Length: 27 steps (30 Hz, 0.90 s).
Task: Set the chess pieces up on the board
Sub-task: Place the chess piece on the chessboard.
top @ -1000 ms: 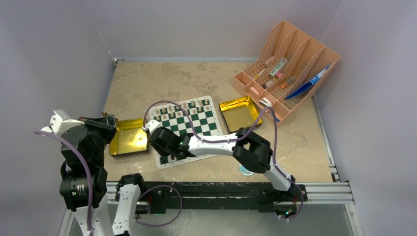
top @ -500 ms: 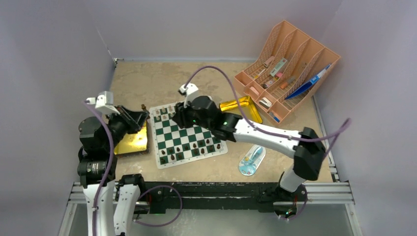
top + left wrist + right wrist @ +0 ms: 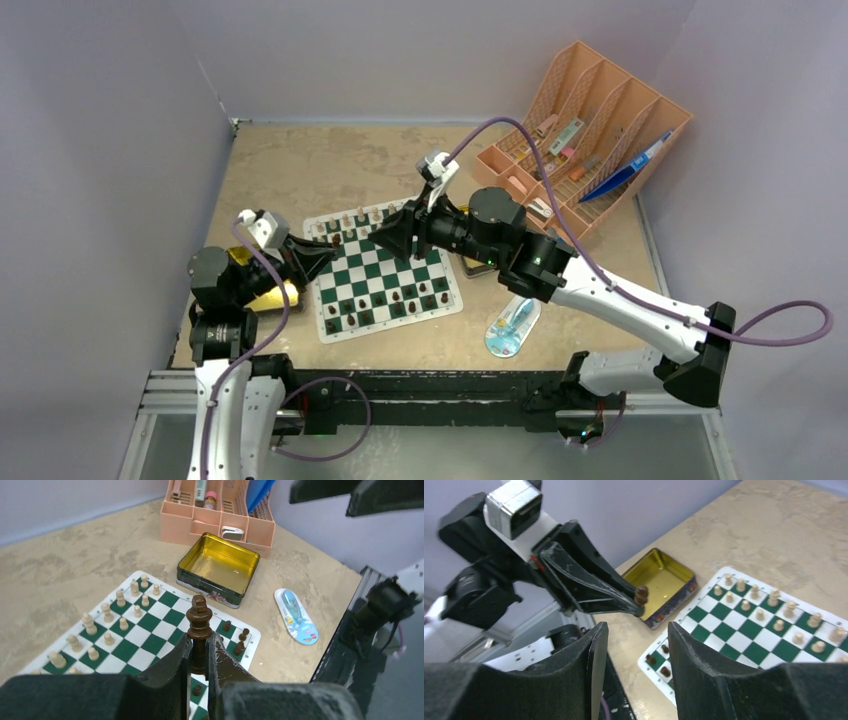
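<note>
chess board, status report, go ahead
Left gripper shut on a dark piece, at the board left edge. Right gripper open, empty, over the far side. Tan pieces lined up.

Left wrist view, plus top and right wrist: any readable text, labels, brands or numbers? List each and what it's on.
No text can be read in any view.
On the blue blister pack: printing present, too blurred to read.
On items in the orange rack: labels too small to read.
On the gold tin: a pattern along its side wall, no legible letters.
</note>
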Available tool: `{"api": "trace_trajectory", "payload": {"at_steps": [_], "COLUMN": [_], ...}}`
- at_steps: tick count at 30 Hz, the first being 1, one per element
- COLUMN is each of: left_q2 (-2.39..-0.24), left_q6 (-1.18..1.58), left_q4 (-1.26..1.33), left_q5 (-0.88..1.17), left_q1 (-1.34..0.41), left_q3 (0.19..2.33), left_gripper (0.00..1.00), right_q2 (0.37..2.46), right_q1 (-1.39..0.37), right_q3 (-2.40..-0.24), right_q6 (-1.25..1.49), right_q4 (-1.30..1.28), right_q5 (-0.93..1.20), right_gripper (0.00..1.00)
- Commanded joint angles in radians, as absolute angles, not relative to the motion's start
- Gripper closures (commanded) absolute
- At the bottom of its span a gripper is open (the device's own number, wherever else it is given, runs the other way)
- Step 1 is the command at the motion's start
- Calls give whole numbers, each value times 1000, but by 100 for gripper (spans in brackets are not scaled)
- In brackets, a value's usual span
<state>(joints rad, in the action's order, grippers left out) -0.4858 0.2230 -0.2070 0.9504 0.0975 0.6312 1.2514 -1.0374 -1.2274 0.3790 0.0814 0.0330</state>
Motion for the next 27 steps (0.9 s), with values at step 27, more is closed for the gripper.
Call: {"api": "trace_trajectory", "payload": {"at_steps": [27], "left_q2": [-495], "left_q6": [-60], "left_q4": [7], "left_q5": [1280], "left_q1": [94], "left_q3": [520], "left_gripper": [100], "right_q2": [1550], "right_q1": [-1039], "right_q3": [-1500], "right_q6": [378], "right_q4": [-133], "right_q5": [265], "right_gripper": [63]}}
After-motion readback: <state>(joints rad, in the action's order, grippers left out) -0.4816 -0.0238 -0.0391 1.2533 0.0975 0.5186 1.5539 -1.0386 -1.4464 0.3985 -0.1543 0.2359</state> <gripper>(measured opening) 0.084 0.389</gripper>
